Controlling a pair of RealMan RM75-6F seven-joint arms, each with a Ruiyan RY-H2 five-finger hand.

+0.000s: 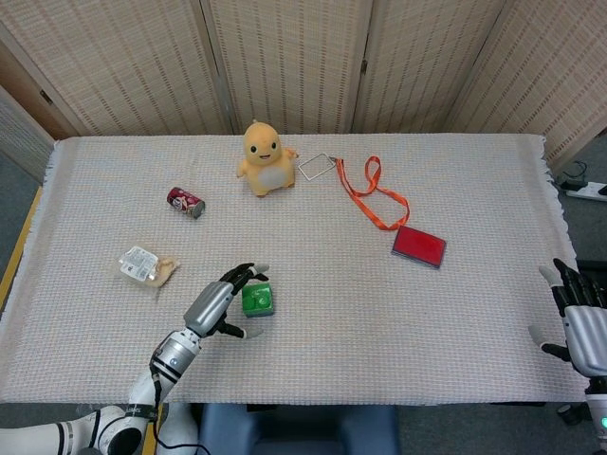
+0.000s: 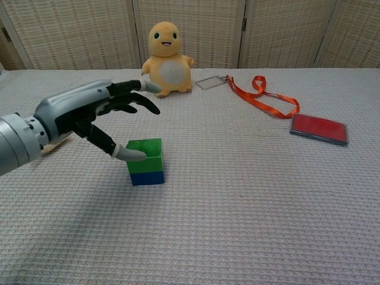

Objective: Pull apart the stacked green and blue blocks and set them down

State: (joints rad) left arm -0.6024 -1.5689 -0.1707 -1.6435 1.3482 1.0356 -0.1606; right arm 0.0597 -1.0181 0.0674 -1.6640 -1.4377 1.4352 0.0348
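A green block (image 2: 146, 155) sits stacked on a blue block (image 2: 148, 177) on the cloth, near the front middle; the head view shows the green block (image 1: 257, 300) from above. My left hand (image 2: 89, 116) hovers just left of and above the stack, fingers spread apart, thumb tip reaching the green block's left side, holding nothing. In the head view the left hand (image 1: 220, 302) sits right beside the stack. My right hand (image 1: 583, 322) is at the table's right edge, fingers apart and empty, far from the blocks.
A yellow plush toy (image 2: 167, 58) stands at the back. A small can (image 1: 186, 202) lies at back left, a wrapped snack (image 1: 146, 265) left of my hand. An orange lanyard (image 2: 261, 96) and red card holder (image 2: 318, 129) lie to the right.
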